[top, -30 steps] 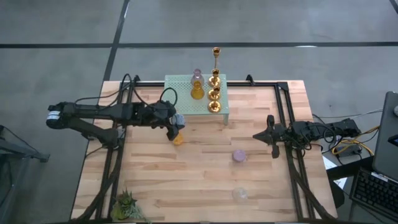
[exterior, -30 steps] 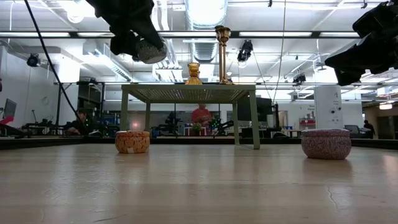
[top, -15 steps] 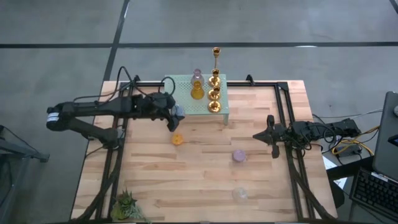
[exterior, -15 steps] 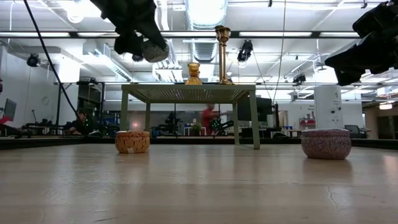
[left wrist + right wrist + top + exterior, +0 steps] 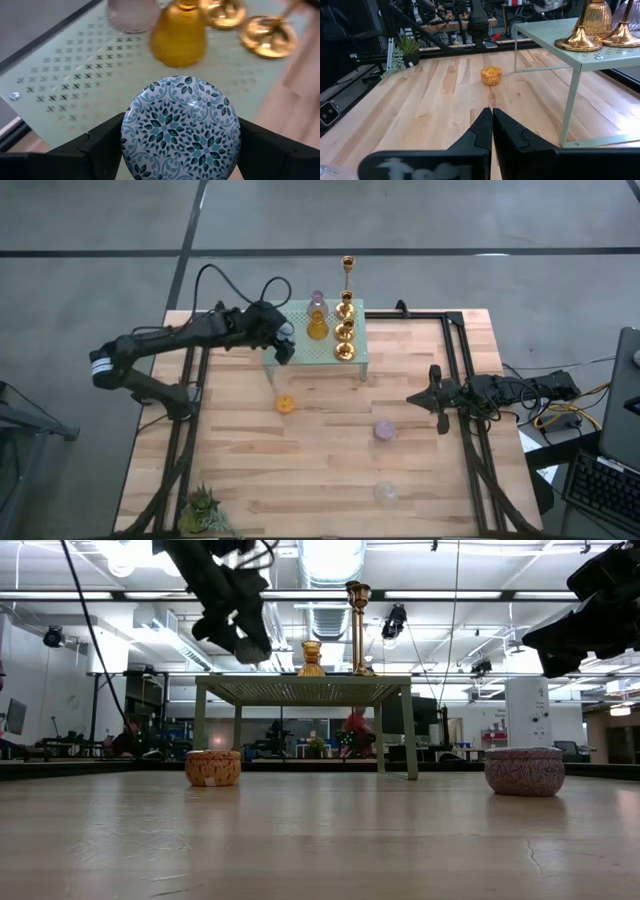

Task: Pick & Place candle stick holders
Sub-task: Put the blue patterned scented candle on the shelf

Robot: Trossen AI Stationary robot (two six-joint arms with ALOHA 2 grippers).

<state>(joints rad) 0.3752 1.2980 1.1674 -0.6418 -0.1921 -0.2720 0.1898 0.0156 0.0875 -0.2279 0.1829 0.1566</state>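
Your left gripper held the round blue-and-white patterned candle holder between its widely spread fingers, in the air above the left front edge of the mint-green perforated metal stand. On that stand stood the amber glass holder, a pale purple glass one behind it, and the shiny gold candlesticks in a row near its right side; the tall slender gold one was at the back. The left half of the stand's top was bare, so you had room there. On the wooden table the squat orange holder lay in front of the stand, the pink one further right, and a clear one near the front. Your right gripper waited with fingers pressed together and holding nothing, at the right side, well apart from all holders. A small spiky green plant stood at the front left corner.
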